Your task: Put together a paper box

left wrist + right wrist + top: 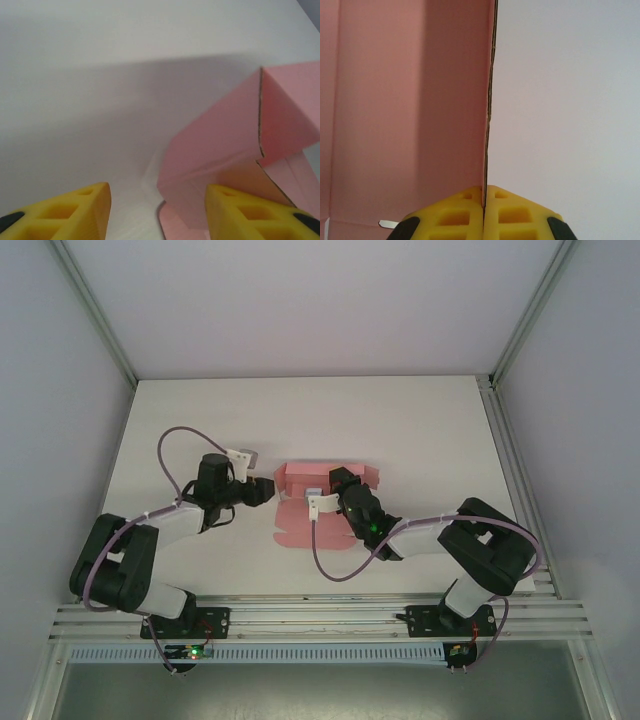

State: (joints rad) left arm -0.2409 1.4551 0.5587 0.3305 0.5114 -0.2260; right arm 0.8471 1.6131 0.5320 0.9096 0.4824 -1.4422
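Paper box (298,528) mid-counter, half folded. Right gripper (484,195) fingers pinched shut on its upright wall. Left gripper (157,200) fingers apart, holding nothing, at box's 9 o'clock. Best: right steadies, left pushes the side panel square along the crease.

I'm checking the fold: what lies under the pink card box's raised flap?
A flat pink panel of the pink card box lies on the white table; the raised flap hides the rest.

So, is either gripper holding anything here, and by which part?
Right gripper pinches the paper box by the edge of an upright panel; left gripper is open, holding nothing.
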